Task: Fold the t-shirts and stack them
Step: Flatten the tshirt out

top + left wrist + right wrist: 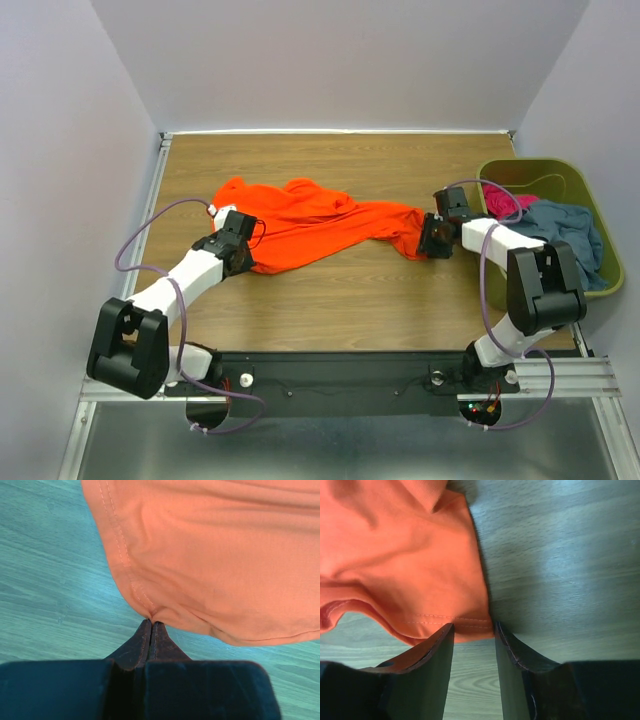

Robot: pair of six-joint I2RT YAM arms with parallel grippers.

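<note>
Orange t-shirt (305, 225): lies crumpled & stretched across mid table, long axis running left-right, bunched at left end, narrowing to a twisted tail at right end. Stitched hem visible in both wrist views.
Left gripper (151, 622): jaws pressed together, pinching the shirt's stitched hem edge right at the tips; cloth puckers where it's nipped. In top view it sits at the shirt's left/near edge (238, 240).
Right gripper (472, 630): jaws part-open, narrow gap, straddling the hem edge at shirt's right end; cloth sits at the mouth of the gap betw. the tips. Can't tell if it's gripped or just touching. Top view: gripper at the right tail of the shirt (437, 238).
Blue-grey t-shirt (562, 228): heaped in the tub, toward its right side, partly behind right arm.
Magenta t-shirt (503, 200): also in tub, far-left corner, mostly under/behind the blue-grey one; only a small patch shows.
Tub (560, 168): olive-green plastic, at table's right edge, just beside right gripper.
Table (330, 295): wood-grain top; bare wood in front of and behind orange shirt.
Arms: both reach forward from near edge, left arm angled to shirt's left end, right arm to its right end; well apart, shirt spanning betw. them.
</note>
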